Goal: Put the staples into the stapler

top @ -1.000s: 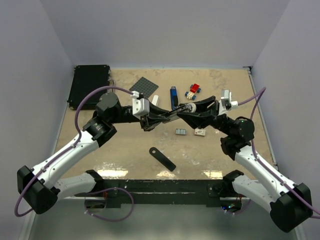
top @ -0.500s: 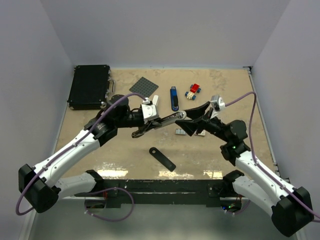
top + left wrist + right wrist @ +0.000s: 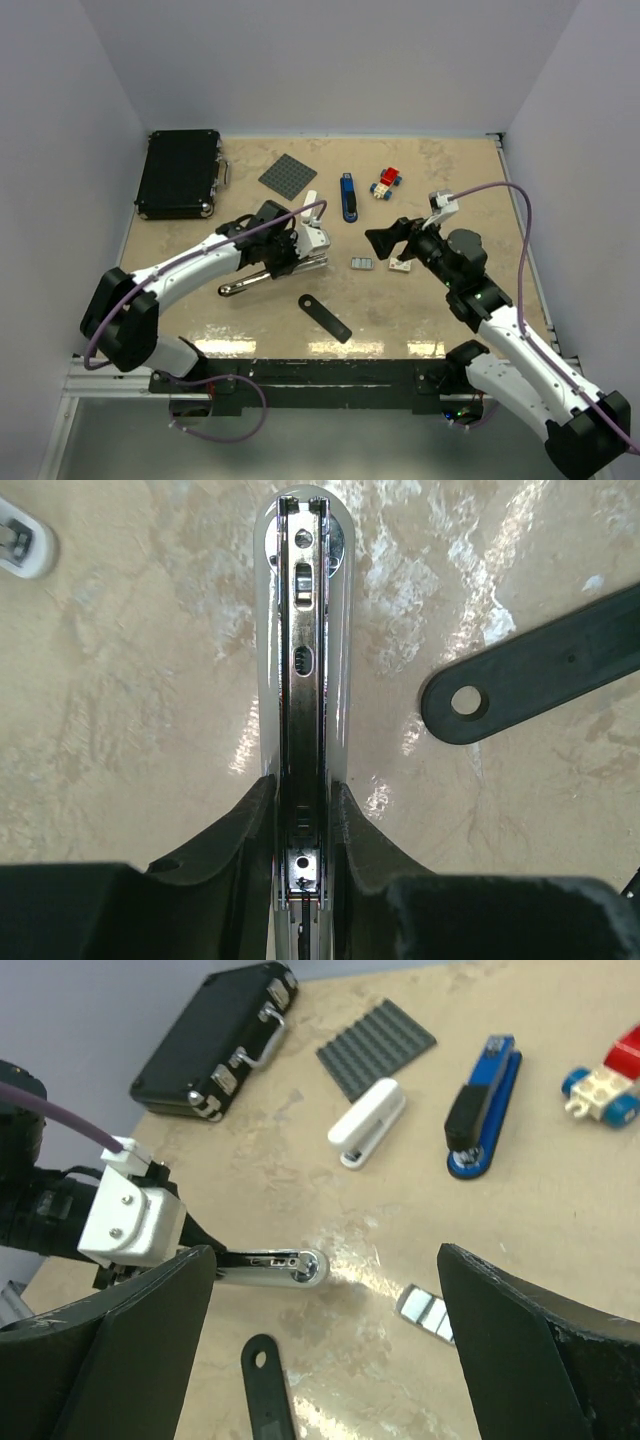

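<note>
My left gripper (image 3: 302, 783) is shut across the middle of a silver stapler (image 3: 302, 630), whose open metal channel faces up. The stapler sits low at the table, its tip (image 3: 323, 263) pointing right, with the left gripper (image 3: 297, 262) around it. The staples show as a small grey piece (image 3: 361, 263) and a white, red-marked piece (image 3: 400, 266) on the table right of that tip. My right gripper (image 3: 385, 240) hangs wide open above them, holding nothing. In the right wrist view the stapler's tip (image 3: 308, 1266) and the grey staples piece (image 3: 428, 1310) lie between its spread fingers.
A flat black strip with a hole (image 3: 325, 318) lies just in front of the stapler. Behind are a white stapler (image 3: 310, 203), a blue stapler (image 3: 348, 196), a toy-brick car (image 3: 386, 181), a grey studded plate (image 3: 288, 176) and a black case (image 3: 180, 172).
Both grippers held the silver stapler in the air. The right gripper has let go, opened wide and drawn back right. The left arm has carried the stapler down and to the left.
</note>
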You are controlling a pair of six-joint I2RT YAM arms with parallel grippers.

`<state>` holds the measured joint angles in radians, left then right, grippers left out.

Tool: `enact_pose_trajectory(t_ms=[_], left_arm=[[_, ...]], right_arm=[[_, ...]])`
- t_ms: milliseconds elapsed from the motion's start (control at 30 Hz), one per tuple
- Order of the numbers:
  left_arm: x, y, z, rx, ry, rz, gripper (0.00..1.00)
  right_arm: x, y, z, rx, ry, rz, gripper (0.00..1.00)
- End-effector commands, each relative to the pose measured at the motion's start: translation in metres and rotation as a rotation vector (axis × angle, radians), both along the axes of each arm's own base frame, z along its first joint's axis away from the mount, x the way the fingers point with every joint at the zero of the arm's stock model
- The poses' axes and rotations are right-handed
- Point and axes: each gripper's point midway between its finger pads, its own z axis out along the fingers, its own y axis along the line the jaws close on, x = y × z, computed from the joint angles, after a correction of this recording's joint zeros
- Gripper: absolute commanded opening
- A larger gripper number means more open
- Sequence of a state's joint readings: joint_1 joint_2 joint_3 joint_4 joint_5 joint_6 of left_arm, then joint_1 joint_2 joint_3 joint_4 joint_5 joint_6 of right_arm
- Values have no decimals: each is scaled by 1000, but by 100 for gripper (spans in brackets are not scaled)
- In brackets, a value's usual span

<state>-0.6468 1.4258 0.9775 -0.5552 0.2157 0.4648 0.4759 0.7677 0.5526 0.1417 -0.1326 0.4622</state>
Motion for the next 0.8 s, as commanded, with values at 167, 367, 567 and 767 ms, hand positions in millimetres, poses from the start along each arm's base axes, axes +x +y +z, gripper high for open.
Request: enact_pose_trajectory(t_ms=[167,367,567,767], left_arm=[[10,-10,-38,138,7,-88,0],[0,-18,-51,98,-6,-220,0],[-10,-17,-59,118,-19,-325,0],[-7,-18,-70,202,-26,-411,0]], right_arm=[[14,-19,-31,-85,194,-151,98],[13,-21,-39,-112,203,-152,99],[14,-18,-49,-138,226,-133,98],[18,-12,-58,-144,249,-110,98]])
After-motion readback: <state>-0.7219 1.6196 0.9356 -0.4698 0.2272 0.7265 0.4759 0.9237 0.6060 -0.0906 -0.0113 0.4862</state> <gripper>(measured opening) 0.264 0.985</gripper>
